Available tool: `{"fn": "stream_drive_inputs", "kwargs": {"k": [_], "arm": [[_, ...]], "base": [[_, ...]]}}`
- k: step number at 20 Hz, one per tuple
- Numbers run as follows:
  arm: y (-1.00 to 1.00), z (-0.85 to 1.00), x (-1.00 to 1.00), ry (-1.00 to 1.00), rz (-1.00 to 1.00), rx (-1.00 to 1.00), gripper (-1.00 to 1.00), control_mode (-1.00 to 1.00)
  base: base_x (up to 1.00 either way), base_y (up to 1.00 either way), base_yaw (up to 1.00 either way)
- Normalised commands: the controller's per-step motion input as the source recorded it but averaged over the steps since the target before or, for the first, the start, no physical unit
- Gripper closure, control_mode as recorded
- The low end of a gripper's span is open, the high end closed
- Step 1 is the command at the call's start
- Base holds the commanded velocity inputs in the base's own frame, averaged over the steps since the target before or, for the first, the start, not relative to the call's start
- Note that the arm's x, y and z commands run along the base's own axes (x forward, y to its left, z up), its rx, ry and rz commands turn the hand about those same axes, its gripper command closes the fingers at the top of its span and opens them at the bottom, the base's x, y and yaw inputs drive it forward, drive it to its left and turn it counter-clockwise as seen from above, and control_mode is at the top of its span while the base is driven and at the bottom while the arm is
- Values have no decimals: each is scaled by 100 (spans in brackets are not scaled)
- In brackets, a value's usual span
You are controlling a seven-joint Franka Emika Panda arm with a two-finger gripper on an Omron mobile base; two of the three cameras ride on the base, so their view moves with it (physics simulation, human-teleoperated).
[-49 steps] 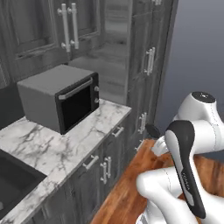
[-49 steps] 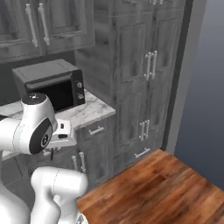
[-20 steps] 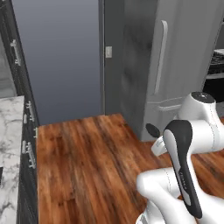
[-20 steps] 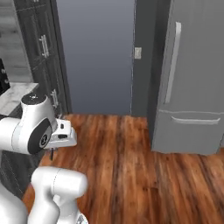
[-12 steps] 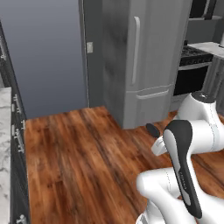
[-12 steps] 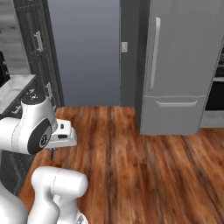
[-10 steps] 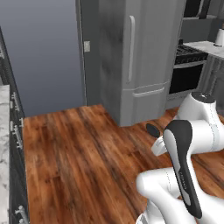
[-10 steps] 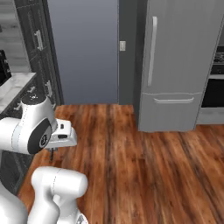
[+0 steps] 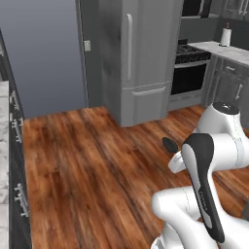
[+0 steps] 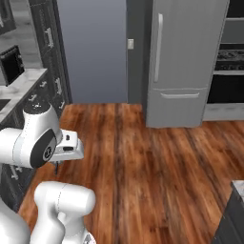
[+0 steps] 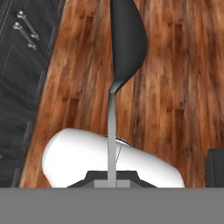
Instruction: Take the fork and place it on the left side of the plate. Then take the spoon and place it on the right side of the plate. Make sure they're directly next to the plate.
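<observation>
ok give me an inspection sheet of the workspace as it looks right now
surface: wooden floor ahead of the base; a marble counter at the edge of the right base view.
job's things: spoon held by its handle, bowl pointing away from the hand; also seen in the left base view.
clutter: nothing seen.
grippers: gripper shut on the spoon's handle.
cables: nothing seen.
surroundings: grey fridge, oven beside it, dark cabinets with bar handles, paper towel roll on a far counter.
</observation>
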Motion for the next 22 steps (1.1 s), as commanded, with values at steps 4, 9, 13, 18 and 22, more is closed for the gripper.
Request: {"fn": "stream_drive_inputs", "kwargs": {"k": [4,9,13,18,22], "arm": [[0,0,0,0,0,0,100,100],[0,0,0,0,0,0,100,100],[0,0,0,0,0,0,100,100],[0,0,0,0,0,0,100,100],[0,0,0,0,0,0,100,100]], "base": [[-98,-43,0],[-98,-45,-2],[-98,-48,-3],[-95,-58,-6],[-81,-65,-9]]}}
